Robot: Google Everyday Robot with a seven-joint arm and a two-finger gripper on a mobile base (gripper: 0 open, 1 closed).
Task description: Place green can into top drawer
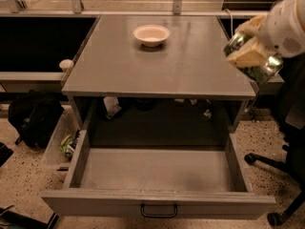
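The green can (257, 69) is held tilted in my gripper (249, 51) at the right edge of the view, above the grey tabletop's right edge. My pale fingers (245, 56) are shut around it; its silver end and green side show below them. The top drawer (157, 175) is pulled wide open below the tabletop, grey and empty inside, with a small black handle (158, 210) on its front. The can is above and to the right of the drawer.
A pale pink bowl (151, 35) stands on the grey tabletop (162, 66) at the back. A black bag (33, 120) and a plastic bin with clutter (66, 144) sit on the floor at the left. A chair base (281, 185) is at the right.
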